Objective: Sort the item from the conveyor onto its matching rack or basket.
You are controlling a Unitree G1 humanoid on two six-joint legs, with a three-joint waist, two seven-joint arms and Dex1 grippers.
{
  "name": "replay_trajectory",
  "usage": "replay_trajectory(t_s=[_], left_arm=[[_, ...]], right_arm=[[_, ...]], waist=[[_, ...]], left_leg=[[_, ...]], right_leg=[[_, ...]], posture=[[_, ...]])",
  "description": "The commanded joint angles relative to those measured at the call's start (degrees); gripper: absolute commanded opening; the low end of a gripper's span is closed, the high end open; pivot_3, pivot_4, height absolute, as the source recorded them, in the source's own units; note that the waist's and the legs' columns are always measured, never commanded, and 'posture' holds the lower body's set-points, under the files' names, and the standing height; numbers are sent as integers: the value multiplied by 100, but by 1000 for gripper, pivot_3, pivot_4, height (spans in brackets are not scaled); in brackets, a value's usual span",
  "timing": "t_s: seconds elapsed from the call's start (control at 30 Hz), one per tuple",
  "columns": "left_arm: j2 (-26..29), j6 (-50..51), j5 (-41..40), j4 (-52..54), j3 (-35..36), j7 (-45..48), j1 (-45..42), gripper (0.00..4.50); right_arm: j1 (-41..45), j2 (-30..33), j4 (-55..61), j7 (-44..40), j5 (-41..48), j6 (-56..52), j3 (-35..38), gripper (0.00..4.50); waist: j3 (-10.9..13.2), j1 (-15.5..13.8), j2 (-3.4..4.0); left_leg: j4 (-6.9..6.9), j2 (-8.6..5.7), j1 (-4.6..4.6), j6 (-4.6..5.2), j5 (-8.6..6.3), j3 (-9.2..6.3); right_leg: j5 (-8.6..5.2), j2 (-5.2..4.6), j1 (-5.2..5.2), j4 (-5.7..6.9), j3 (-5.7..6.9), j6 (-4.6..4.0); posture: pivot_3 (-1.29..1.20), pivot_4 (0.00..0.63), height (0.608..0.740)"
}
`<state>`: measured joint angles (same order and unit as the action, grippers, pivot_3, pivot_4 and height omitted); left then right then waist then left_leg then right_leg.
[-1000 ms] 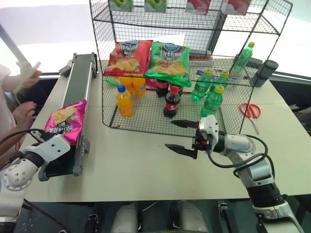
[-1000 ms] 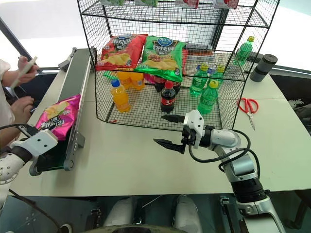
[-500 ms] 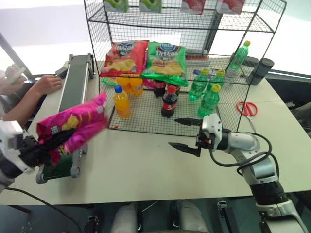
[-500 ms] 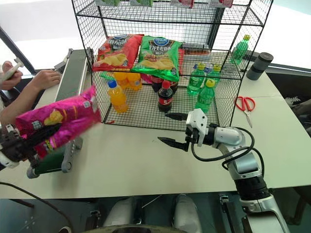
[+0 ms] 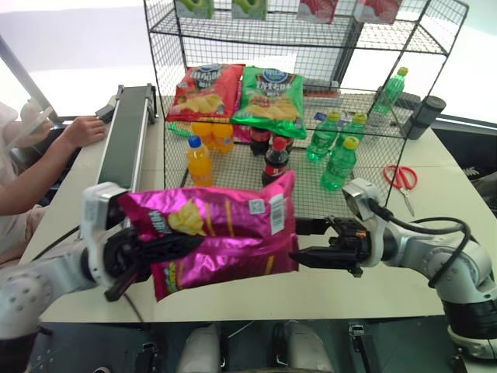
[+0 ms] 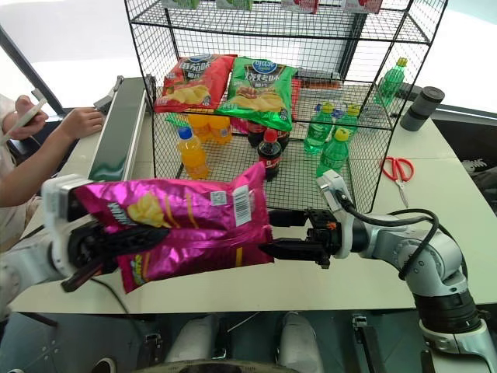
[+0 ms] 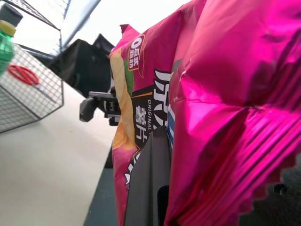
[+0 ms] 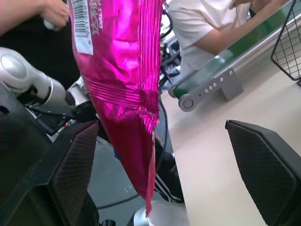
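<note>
Your left gripper (image 5: 155, 247) was clamped on one end of the pink crisp bag (image 5: 221, 229), holding it lengthwise in the air over the near edge of the white table (image 5: 233, 280), clear of the conveyor (image 5: 128, 136) that ran away at about 11 o'clock from the bag. The bag's far end, with its barcode label, reached toward your right gripper (image 5: 307, 242), whose two black fingers (image 8: 70, 165) stood wide apart, one at either side of the bag's crimped edge; from the frames you could not tell whether they touched the foil. The black wire rack (image 5: 311, 47) stood at 12 o'clock behind the bag, a red crisp bag (image 5: 203, 89) and a green crisp bag (image 5: 270, 95) lying side by side on its middle tier. On the bottom tier stood orange drink bottles (image 5: 199, 162), cola bottles (image 5: 275, 162) and green bottles (image 5: 338, 163). Red-handled scissors (image 5: 399, 177) lay on the table at 2 o'clock, just beside the rack, and a dark cup (image 5: 425, 115) stood beyond them. A person's hand (image 5: 84, 130) rested at the conveyor's outer rail at 10 o'clock.
</note>
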<state>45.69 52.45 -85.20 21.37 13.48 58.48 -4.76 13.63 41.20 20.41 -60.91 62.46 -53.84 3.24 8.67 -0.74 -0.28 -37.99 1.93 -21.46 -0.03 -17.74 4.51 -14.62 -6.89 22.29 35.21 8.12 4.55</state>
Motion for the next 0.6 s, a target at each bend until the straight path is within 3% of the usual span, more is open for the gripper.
replay_trajectory(t_s=[0.03,0.37,0.47,0.6], left_arm=[[-229,74,205,-295,-280,76,-445,54],[-730,-215,1177,-404,-542,354,-613,54],[-791,-300,1376,-374,-510,392,-561,0],[-812,-378,1599,-377,-491,340,-472,0]], right_arm=[[171,-58,264,136,475,-251,111,4500],[300,-109,325,254,221,-474,-409,4500],[334,-213,202,344,95,-422,-496,3739],[454,-324,83,417,-27,-371,-497,1707]], waist=[[0,9,0],[0,-1,-3],[0,0,-3],[0,3,-3]], left_leg=[[0,0,0,0,0,1],[0,0,-2,0,0,1],[0,1,-3,1,0,1],[0,2,-3,1,0,1]], right_leg=[[0,0,-1,0,0,0],[0,3,2,-4,-5,1],[0,3,2,-4,-5,1],[0,2,4,-3,-5,1]], posture=[[0,150,740],[0,150,740],[0,150,740],[0,150,740]])
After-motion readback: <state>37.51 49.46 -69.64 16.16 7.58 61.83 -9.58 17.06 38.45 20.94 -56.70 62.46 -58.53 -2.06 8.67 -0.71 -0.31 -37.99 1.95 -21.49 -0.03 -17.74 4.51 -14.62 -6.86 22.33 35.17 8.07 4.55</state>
